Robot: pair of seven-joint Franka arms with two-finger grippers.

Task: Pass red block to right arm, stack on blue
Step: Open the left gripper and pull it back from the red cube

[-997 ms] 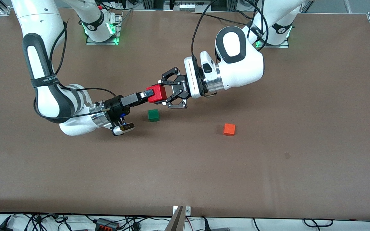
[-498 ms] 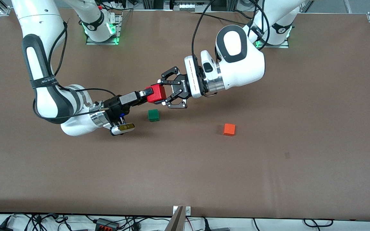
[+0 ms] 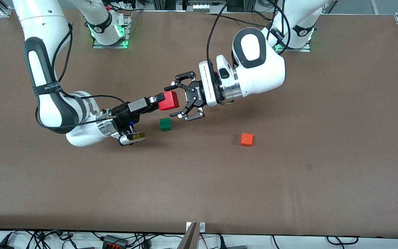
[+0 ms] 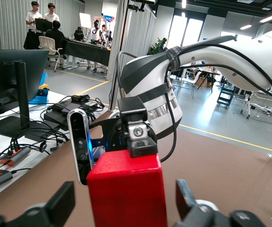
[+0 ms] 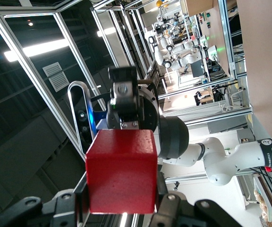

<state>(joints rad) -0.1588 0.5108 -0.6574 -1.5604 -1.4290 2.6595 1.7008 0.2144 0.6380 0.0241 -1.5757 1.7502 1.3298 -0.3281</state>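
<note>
Fingers first: the left gripper (image 3: 178,100) has its fingers spread wide, one on each side of the red block (image 3: 169,100) and clear of its faces, while the right gripper (image 3: 158,100) is clamped on the block's end toward the right arm. The handover hangs in the air above the table, just above the green cube (image 3: 165,124) and a touch toward the left arm's end from it. The block lies straight ahead of the right fingers, in line with that gripper's reach, so the right arm alone carries it. Compared with half a second ago, the left fingers have let go and opened; then they were closed on the block. The blue cube isn't visible in any view. The orange cube (image 3: 246,139) sits well apart from the green cube, toward the left arm's end.
</note>
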